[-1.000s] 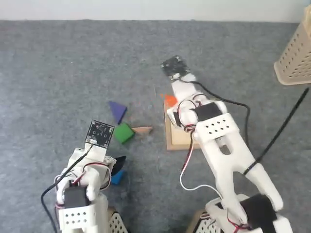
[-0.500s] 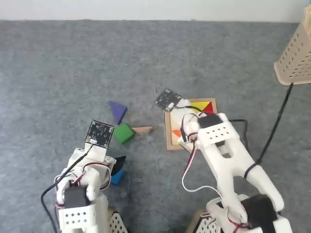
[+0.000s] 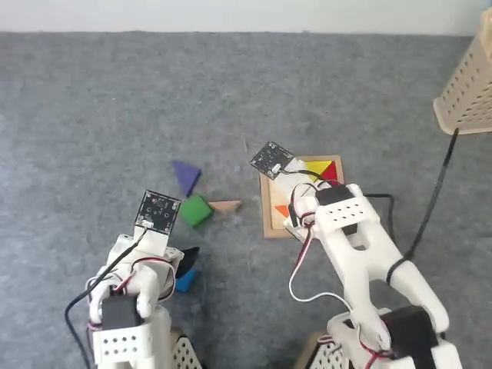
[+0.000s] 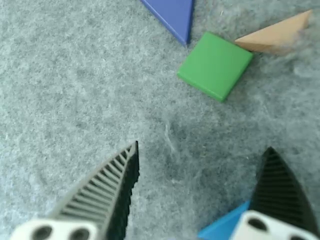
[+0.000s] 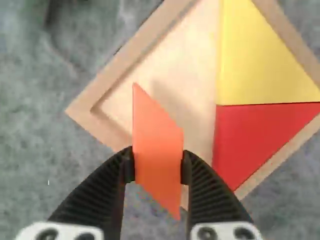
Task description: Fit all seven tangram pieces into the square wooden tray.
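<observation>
Right wrist view puts the risk plainly: my right gripper (image 5: 156, 167) has the orange parallelogram (image 5: 156, 145) over the near corner of the square wooden tray (image 5: 85, 107), and the piece's lower tip hangs out past the rim. If I let go here, I judge it would catch on that rim and lie propped up instead of flat in the bare recess. It could also settle skewed against the red triangle (image 5: 250, 135), which sits in the tray touching the yellow triangle (image 5: 255, 65). My hold is only across the piece's narrow width, so it could pivot between the pads on touching the wood.

My right jaws are closed just to the width of the parallelogram, one pad on each long edge, gripping it firmly.

My left gripper (image 4: 202, 150) hangs over the grey carpet with its jaws spread wide and nothing between them. A blue piece (image 4: 225, 227) lies just beside one fingertip; I cannot tell if they touch. Farther off lie the green square (image 4: 216, 65), the purple triangle (image 4: 172, 15) and the tan triangle (image 4: 277, 35), all outside the tray.
</observation>
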Available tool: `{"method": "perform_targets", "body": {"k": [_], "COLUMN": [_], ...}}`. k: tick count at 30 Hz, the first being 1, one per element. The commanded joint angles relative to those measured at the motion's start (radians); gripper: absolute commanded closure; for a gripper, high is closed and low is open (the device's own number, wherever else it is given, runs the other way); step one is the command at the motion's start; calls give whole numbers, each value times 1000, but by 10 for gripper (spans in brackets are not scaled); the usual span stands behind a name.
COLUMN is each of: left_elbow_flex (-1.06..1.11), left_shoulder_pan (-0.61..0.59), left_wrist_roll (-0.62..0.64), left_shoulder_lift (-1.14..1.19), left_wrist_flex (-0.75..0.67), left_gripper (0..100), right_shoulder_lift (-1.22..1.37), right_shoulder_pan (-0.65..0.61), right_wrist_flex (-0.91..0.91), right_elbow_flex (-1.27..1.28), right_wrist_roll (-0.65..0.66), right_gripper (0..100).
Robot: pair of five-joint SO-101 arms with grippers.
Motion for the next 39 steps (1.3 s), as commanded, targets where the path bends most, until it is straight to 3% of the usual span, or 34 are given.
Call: {"method": "perform_targets", "body": {"k": [1,8,14,26,28,33,39], "left_elbow_flex": [-5,-5,-5,-5,-5,-5,-5], "left_shoulder_pan": [2,2,2,2,2,2,2], "left_wrist_roll": [-3,-3,-3,-3,-3,-3,-3], "left_shoulder_lift": [-14,-14,-14,-14,-14,-14,-14], "left_wrist_flex": [0,0,0,0,0,0,0], "left_gripper": [647,647,647,647,647,647,647], "right_shoulder_lift": [-4,-12,-7,-4,-4,-4,-4], "right_shoulder_pan": [18,90,88,-12,-16,-13,-18], "right_wrist_flex": [-35,-68,-81,-153,-137,-139,-143], "right_elbow_flex": [-6,-8,-14,-35,-41,-14,2], "right_wrist_roll": [-15,-29,-146,-330,-301,-54,-40], "right_gripper": [961,961,961,961,961,961,957]}}
